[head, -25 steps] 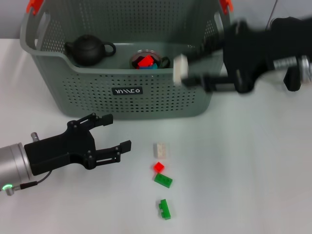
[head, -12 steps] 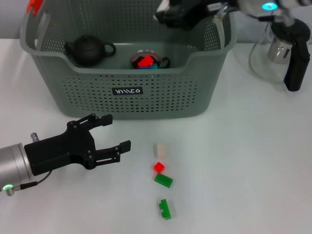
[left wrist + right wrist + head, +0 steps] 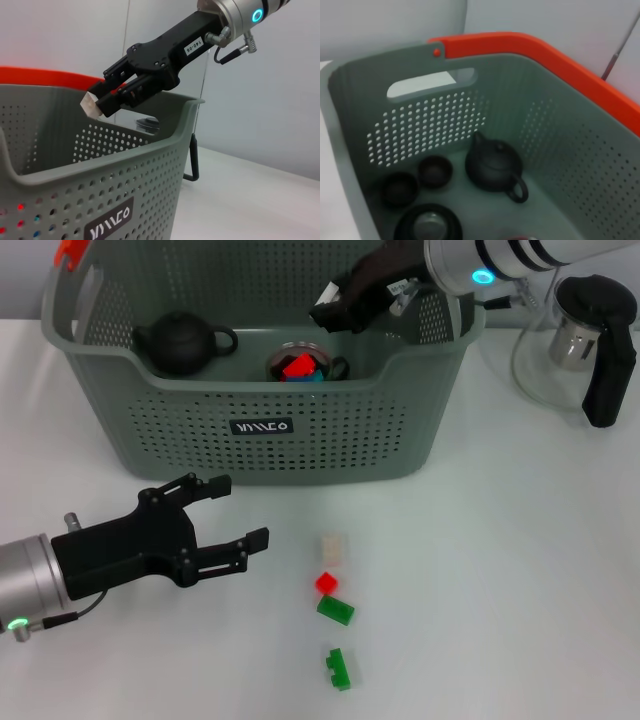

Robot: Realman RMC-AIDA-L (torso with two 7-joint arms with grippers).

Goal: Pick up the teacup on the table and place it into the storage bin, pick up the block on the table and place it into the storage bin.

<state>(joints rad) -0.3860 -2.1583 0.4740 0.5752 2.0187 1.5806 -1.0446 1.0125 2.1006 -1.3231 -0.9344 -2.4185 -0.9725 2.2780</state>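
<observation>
- While the right gripper [image 3: 330,308] hung over the open top of the storage bin [image 3: 260,430], its jaws were opening to release a pale block [image 3: 91,104], seen most clearly from the left wrist view, above the bin's near rim.
- The left gripper [image 3: 232,510] rested low over the table [image 3: 500,570] in front of the bin, fingers spread wide and holding nothing.
- Inside the bin sat a dark teapot [image 3: 180,342] toward the robot's left, and a round dish [image 3: 300,364] holding red and blue pieces near the middle of the floor.
- The right wrist view showed two small dark teacups [image 3: 417,180] on the bin floor just beside the teapot.
- On the table before the bin lay a cream block [image 3: 333,547], a red block [image 3: 326,583], a green block [image 3: 335,610] and a second green block [image 3: 338,668], in a loose line running toward the robot.
- A glass kettle [image 3: 575,345] with a black handle stood on the table beside the bin, on the robot's right.
</observation>
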